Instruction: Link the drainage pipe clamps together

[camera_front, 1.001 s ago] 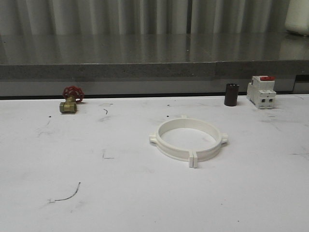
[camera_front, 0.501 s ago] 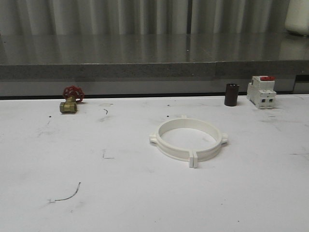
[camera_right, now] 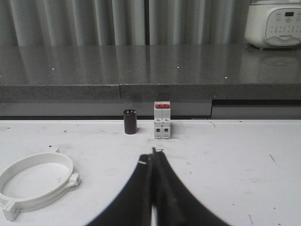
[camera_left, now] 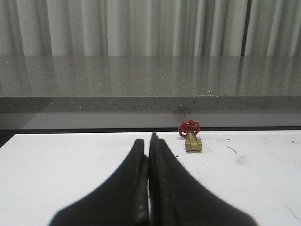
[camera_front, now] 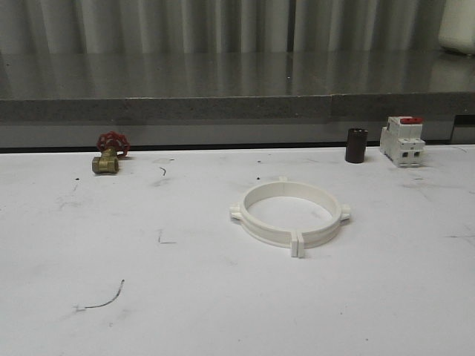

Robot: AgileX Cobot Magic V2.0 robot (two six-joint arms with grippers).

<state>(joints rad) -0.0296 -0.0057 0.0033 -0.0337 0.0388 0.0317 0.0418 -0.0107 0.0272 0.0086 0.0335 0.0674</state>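
The two drainage pipe clamps (camera_front: 289, 214) lie flat on the white table as one closed white ring, right of centre, their end tabs meeting at the front and the back. The same ring (camera_right: 35, 183) appears in the right wrist view, off to the side of my right gripper (camera_right: 153, 157). That gripper is shut with nothing between its black fingers. My left gripper (camera_left: 149, 143) is shut too, empty, well short of a brass valve.
A brass valve with a red handwheel (camera_front: 109, 154) (camera_left: 190, 135) sits at the table's back left. A dark cylinder (camera_front: 355, 145) (camera_right: 130, 122) and a white breaker with red top (camera_front: 401, 141) (camera_right: 162, 121) stand at the back right. A grey ledge (camera_front: 223, 110) runs behind the table.
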